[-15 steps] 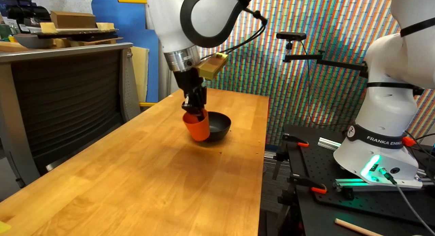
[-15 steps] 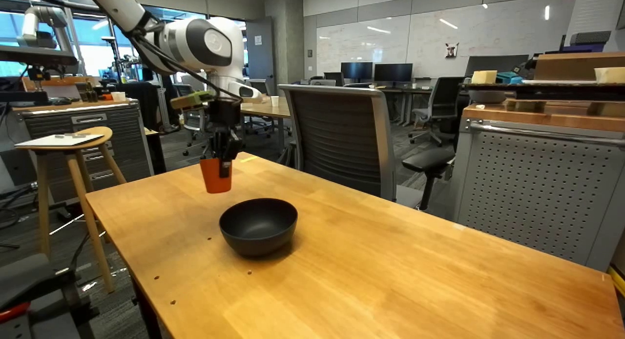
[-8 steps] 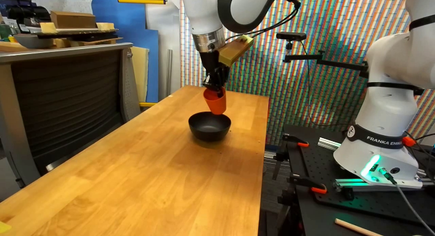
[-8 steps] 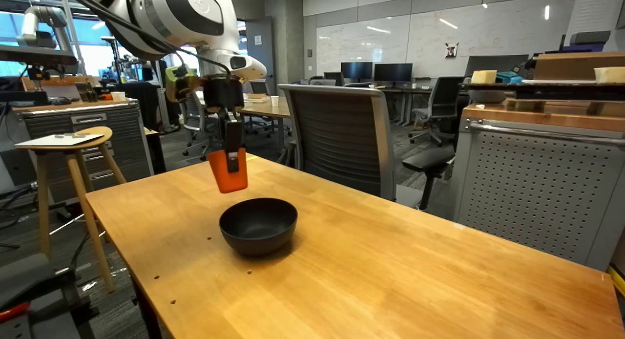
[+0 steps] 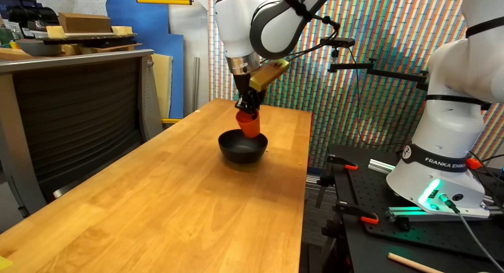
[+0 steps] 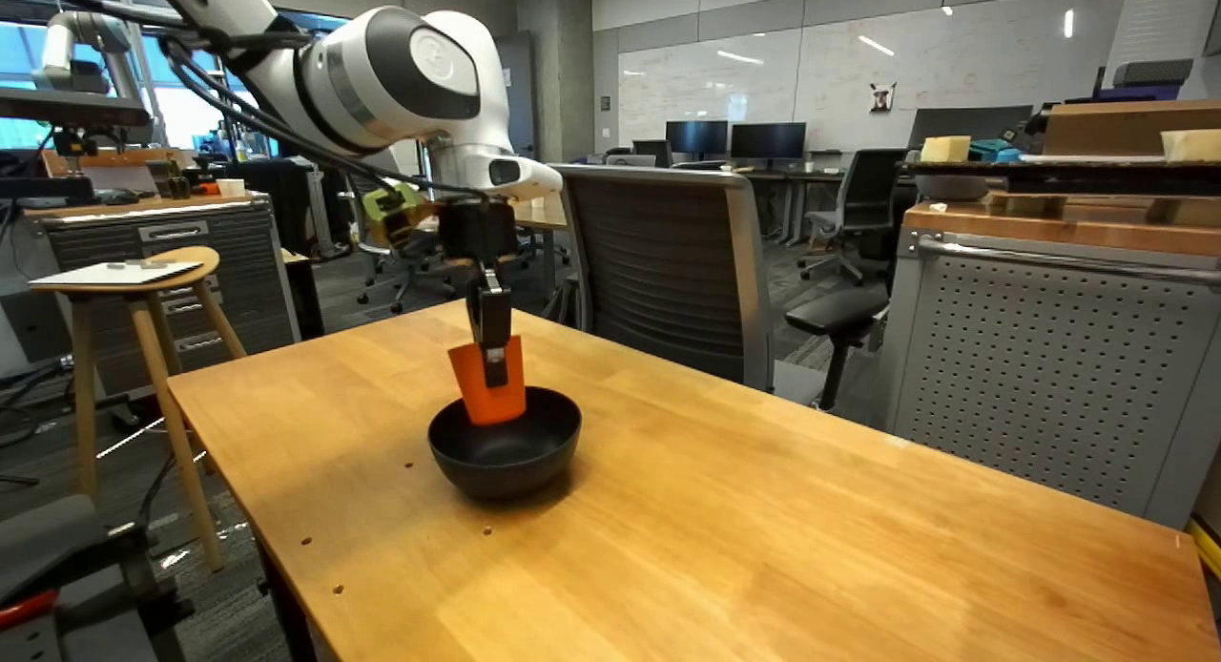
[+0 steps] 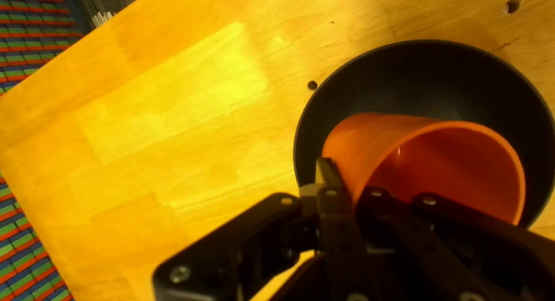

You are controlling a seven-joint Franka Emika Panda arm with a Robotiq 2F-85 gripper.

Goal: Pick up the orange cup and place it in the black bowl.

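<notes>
The orange cup hangs tilted over the black bowl. In an exterior view the cup shows with its base in front of the inside of the bowl; I cannot tell whether it is below the rim. My gripper is shut on the cup's wall. In the wrist view one finger lies outside the wall of the cup; the other goes inside, its tip hidden. The cup's open mouth leans to the right there, and the bowl lies beneath it.
The bowl stands on a wooden table. A grey chair stands along a long edge of the table. The robot's base is on a black bench beside the opposite edge. A camera on a stand is behind.
The gripper with the cup has moved across to above the bowl. The cup is more tilted than a second ago. The bowl has not moved.
</notes>
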